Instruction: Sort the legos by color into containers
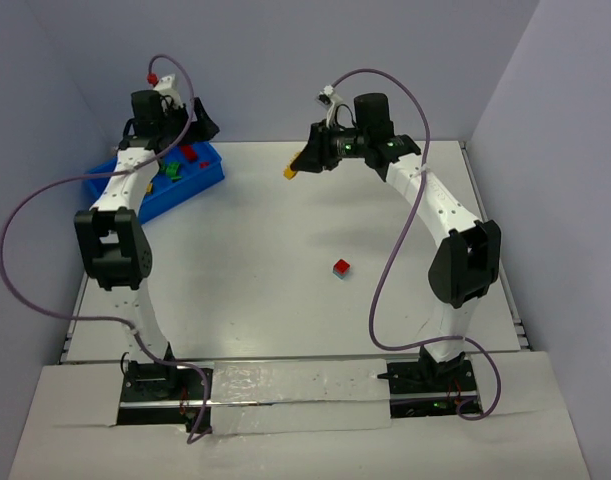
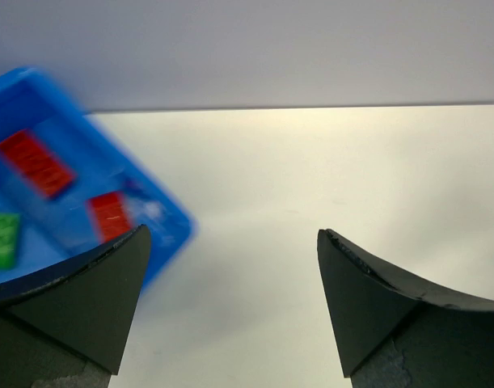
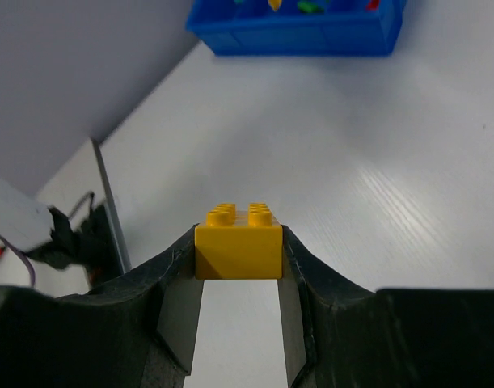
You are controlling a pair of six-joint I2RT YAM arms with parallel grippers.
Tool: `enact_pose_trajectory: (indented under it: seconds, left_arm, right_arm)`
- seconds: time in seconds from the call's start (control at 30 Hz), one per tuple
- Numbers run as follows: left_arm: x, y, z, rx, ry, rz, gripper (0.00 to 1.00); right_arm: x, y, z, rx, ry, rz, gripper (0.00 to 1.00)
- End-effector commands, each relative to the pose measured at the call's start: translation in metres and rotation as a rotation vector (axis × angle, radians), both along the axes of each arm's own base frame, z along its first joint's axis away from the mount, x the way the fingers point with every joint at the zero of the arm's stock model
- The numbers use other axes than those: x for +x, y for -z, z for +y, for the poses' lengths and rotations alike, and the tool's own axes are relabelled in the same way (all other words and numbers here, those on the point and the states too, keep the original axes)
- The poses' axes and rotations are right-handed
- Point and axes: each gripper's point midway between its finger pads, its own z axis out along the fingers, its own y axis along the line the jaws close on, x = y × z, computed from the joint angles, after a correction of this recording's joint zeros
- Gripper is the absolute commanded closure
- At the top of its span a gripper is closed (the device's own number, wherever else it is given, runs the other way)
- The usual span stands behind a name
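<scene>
My right gripper is grasping a yellow brick. In the right wrist view the two fingers are pressing on its left and right sides, and the studs are pointing up, in the middle of the frame. In the top view this brick is showing in the upper middle, above the white table and not touching it.

My left gripper is standing wide apart and nothing is lying between the fingers. It is hanging at the right end of the blue bin, in the upper left of the top view. In the left wrist view the bin is looking blurred at the left edge. Inside it two red bricks and one green brick are lying; which compartments they are in, I cannot tell.

One more red brick, with something bluish under it, is sitting alone on the table, a little right of the centre of the top view, well apart from the bin.
</scene>
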Motion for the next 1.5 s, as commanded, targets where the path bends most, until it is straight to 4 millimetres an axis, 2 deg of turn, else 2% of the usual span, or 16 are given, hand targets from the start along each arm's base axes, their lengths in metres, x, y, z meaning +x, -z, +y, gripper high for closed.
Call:
enact_pose_trajectory:
  seconds: [0.0, 0.07, 0.17, 0.23, 0.3, 0.4, 0.5, 0.53, 0.7, 0.83, 1.23, 1.47]
  left_arm:
    - [-0.069, -0.086, -0.057, -0.212, 0.354, -0.142, 0.07]
    - [-0.091, -0.107, -0.069, -0.279, 0.419, -0.184, 0.08]
    - [-0.108, -0.105, -0.077, -0.311, 0.449, -0.205, 0.07]
    - [-0.125, -0.118, -0.087, -0.231, 0.501, -0.298, 0.06]
    - [-0.136, -0.119, -0.098, -0.176, 0.546, -0.338, 0.06]
    - [-0.163, -0.117, -0.119, -0.094, 0.688, -0.413, 0.05]
    - [-0.178, -0.127, -0.129, -0.018, 0.749, -0.531, 0.04]
    - [-0.177, -0.127, -0.127, 0.009, 0.742, -0.544, 0.04]
    - [-0.181, -0.130, -0.148, 0.159, 0.778, -0.634, 0.08]
    - [-0.174, -0.128, -0.158, 0.246, 0.770, -0.658, 0.10]
    - [-0.160, -0.123, -0.174, 0.269, 0.774, -0.662, 0.19]
    - [-0.160, -0.115, -0.182, 0.267, 0.813, -0.643, 0.24]
  right_arm:
    - [0.023, -0.047, 0.011, 0.223, 0.065, 0.001, 1.00]
    - [0.034, -0.050, 0.016, 0.276, 0.100, 0.072, 1.00]
    - [0.045, -0.046, 0.018, 0.306, 0.146, 0.137, 1.00]
    - [0.050, -0.045, 0.020, 0.345, 0.170, 0.176, 1.00]
    - [0.051, -0.044, 0.022, 0.380, 0.168, 0.223, 1.00]
    - [0.047, -0.044, 0.024, 0.408, 0.145, 0.258, 1.00]
    - [0.044, -0.045, 0.025, 0.411, 0.125, 0.254, 1.00]
    - [0.043, -0.045, 0.025, 0.411, 0.118, 0.252, 1.00]
    - [0.037, -0.049, 0.028, 0.402, 0.079, 0.226, 1.00]
    - [0.032, -0.052, 0.030, 0.384, 0.067, 0.195, 1.00]
    - [0.020, -0.064, 0.037, 0.364, 0.022, 0.125, 1.00]
    - [0.014, -0.070, 0.040, 0.359, -0.003, 0.095, 1.00]
